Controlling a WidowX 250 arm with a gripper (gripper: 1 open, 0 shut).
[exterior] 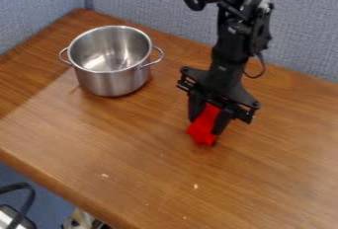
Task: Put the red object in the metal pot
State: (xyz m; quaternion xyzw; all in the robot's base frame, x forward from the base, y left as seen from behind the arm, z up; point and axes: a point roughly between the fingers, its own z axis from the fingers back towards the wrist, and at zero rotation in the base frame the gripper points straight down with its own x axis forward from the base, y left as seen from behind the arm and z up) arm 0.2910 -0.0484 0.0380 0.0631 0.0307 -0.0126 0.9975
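The red object [203, 129] is a bright red block standing on the wooden table right of centre. My gripper [211, 122] points straight down over it, its black fingers closed against the block's upper part, but most of its length shows. The metal pot [111, 61] is a shiny round steel pot with small side handles; it sits upright and empty at the back left of the table, well away from the gripper.
The wooden table [93, 124] ends in a front edge running along the lower left. A blue-grey wall [40, 1] stands behind the pot. Cables and floor clutter [20, 213] lie below the table edge.
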